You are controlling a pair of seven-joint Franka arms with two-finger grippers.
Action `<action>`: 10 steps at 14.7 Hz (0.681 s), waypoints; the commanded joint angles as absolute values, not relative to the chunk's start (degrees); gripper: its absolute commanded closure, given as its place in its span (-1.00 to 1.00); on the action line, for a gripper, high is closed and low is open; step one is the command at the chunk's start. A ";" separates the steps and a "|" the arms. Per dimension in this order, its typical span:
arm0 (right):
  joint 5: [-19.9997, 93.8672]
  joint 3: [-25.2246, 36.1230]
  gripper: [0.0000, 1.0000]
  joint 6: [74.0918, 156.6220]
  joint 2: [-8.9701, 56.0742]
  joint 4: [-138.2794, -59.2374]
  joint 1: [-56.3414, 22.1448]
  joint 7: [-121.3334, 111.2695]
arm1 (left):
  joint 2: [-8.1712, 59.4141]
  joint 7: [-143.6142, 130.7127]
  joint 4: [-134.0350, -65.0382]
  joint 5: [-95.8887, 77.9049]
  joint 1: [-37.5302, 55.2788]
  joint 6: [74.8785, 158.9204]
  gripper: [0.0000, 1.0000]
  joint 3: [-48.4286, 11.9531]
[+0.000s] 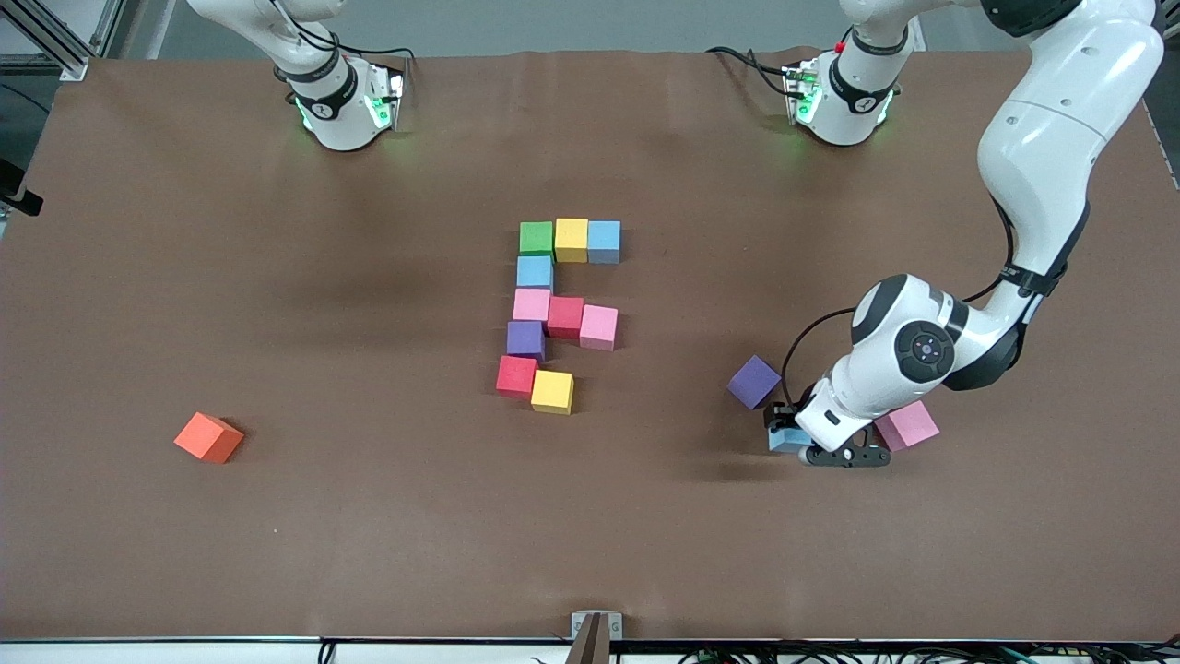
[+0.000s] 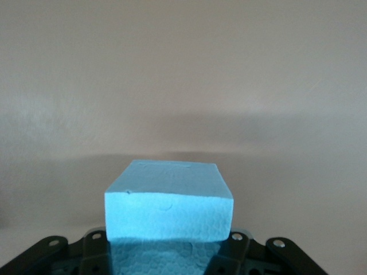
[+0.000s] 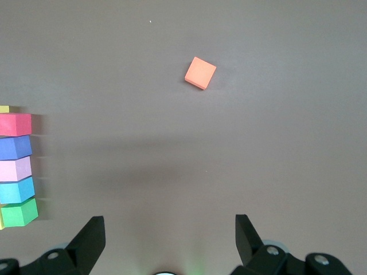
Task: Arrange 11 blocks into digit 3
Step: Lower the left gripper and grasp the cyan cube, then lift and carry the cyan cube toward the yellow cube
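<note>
Ten blocks lie touching in an E-like figure mid-table: green (image 1: 536, 237), yellow (image 1: 571, 239) and light blue (image 1: 604, 241) in one bar, then a light blue (image 1: 534, 271), a pink (image 1: 531, 303), red (image 1: 565, 316), pink (image 1: 598, 326) bar, a purple (image 1: 525, 338), and red (image 1: 515, 375) with yellow (image 1: 551, 391). My left gripper (image 1: 789, 433) (image 2: 166, 240) is a little above the table toward the left arm's end, shut on a light blue block (image 1: 784, 442) (image 2: 169, 209). My right gripper (image 3: 169, 226) hangs open and empty high over bare table, out of the front view.
A loose purple cube (image 1: 754, 381) and a loose pink cube (image 1: 907, 425) sit close beside the left gripper. An orange cube (image 1: 209, 437) (image 3: 200, 73) lies alone toward the right arm's end. The table's edge runs close to the front camera.
</note>
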State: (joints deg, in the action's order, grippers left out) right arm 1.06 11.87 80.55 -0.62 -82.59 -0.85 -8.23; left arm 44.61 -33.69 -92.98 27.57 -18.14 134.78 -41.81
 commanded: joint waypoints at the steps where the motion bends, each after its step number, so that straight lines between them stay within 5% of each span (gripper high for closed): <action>1: 0.70 11.51 -1.00 80.42 -0.44 -81.74 -0.44 -8.17 | 43.86 -43.28 -88.34 24.63 -15.66 131.75 0.84 -42.80; 10: 0.70 11.43 -1.00 80.07 -0.44 -81.56 -0.53 -8.26 | 46.40 -103.04 -83.86 19.95 0.85 132.01 0.89 -36.23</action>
State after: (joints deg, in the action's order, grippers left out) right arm 1.06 11.87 80.51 -0.62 -82.29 -0.85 -8.23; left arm 45.39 -93.31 -87.35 21.07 -3.36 132.59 -39.55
